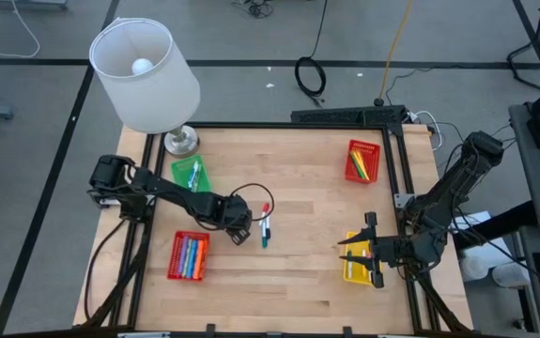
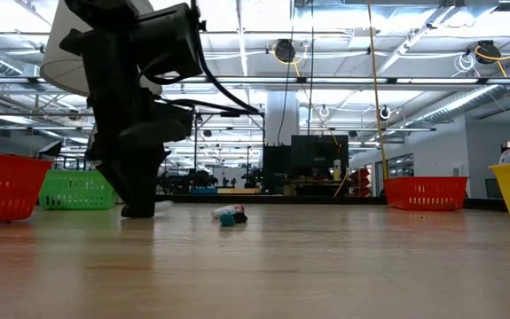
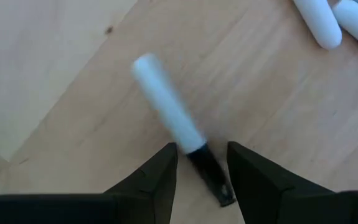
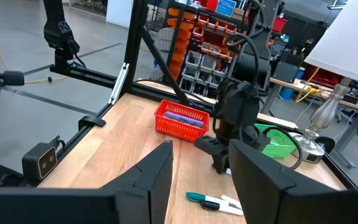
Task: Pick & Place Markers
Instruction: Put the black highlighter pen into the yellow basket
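Observation:
In the left wrist view a white-barrelled marker (image 3: pixel 166 102) with a black end (image 3: pixel 207 165) lies on the wooden table. My left gripper (image 3: pixel 202 149) is open, pointing down, one finger on either side of that black end; I see no touch. From above, this gripper (image 1: pixel 239 228) is at mid-table and hides that marker. Three more markers (image 1: pixel 266 225), one red-capped, one teal-capped and one black-capped, lie just to its right, seen also in the low view (image 2: pixel 231 215). My right gripper (image 1: pixel 345 249) hovers open at the yellow basket (image 1: pixel 356 270), near the table's right edge.
A red basket (image 1: pixel 189 255) holding several coloured markers sits near-left. A green basket (image 1: pixel 192 175) sits far-left beside a lamp's base (image 1: pixel 181 141); its white shade (image 1: pixel 147 75) overhangs that corner. Another red basket (image 1: pixel 362 161) stands far-right. Bare wood lies between the two arms.

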Robot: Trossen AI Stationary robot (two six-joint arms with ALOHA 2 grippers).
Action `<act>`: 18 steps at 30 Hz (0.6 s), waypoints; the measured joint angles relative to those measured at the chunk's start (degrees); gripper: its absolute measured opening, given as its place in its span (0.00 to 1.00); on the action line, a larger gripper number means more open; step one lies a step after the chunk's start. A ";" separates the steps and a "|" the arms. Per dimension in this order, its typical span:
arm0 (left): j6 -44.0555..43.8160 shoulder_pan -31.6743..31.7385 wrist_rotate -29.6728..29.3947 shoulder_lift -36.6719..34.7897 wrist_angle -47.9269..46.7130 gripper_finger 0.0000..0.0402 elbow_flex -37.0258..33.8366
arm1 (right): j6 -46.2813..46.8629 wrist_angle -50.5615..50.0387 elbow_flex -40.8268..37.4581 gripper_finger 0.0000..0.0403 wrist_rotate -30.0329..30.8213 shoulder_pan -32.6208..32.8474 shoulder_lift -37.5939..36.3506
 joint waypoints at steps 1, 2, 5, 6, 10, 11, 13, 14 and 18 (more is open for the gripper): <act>0.30 0.05 -0.01 0.88 0.03 0.37 0.14 | 0.14 0.00 0.00 0.36 0.00 0.00 0.00; 0.26 0.08 0.01 1.74 0.08 0.37 0.16 | 0.27 -0.02 0.00 0.36 -0.02 0.00 0.00; 0.10 0.21 -0.10 3.39 0.41 0.37 0.33 | 0.56 -0.12 0.00 0.36 -0.01 0.00 0.00; 0.08 0.21 -0.19 3.47 0.47 0.37 0.32 | 0.56 -0.17 0.00 0.36 0.00 0.00 0.00; -1.45 0.25 0.68 3.17 0.41 0.35 0.22 | 0.51 -0.17 0.00 0.36 0.00 -0.02 0.00; -1.44 0.25 1.14 2.95 0.37 0.33 0.10 | 0.49 -0.17 0.00 0.35 0.00 -0.02 0.02; -0.80 0.12 1.34 2.95 0.59 0.26 0.08 | 0.53 -0.17 0.00 0.35 0.00 -0.02 0.02; 0.00 0.10 1.47 2.95 0.80 0.21 0.08 | 0.56 -0.17 0.00 0.35 0.00 -0.02 0.02; 5.33 0.14 1.56 2.91 1.55 0.08 0.04 | 0.56 -0.11 0.00 0.36 0.00 -0.02 0.02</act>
